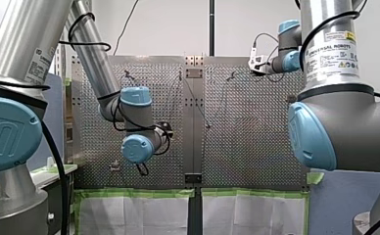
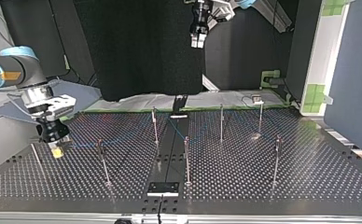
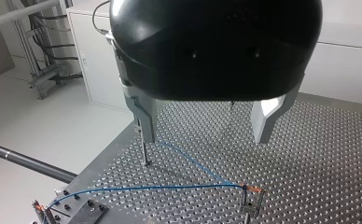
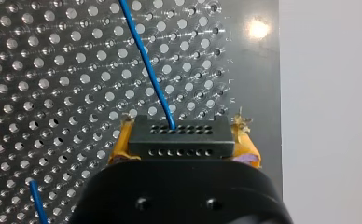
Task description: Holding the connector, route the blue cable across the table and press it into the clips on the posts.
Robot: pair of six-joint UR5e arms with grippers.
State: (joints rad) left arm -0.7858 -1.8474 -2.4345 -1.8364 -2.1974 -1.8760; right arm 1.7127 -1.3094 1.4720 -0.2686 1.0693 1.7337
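While the connector (image 4: pixel 178 135) sits clamped in my right jaws, low over the worktop (image 2: pixel 263 186) at the top view's left, I'd hold the cable (image 4: pixel 146 60) taut and press it squarely into the clip (image 2: pixel 99 143) on the nearest post (image 2: pixel 104 163). My left jaws gape empty.

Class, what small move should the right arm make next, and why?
Probably lower the connector a little, pressing the cable into the clip on the nearest post: my right gripper holds the connector just past that post, and the cable runs straight back toward it.
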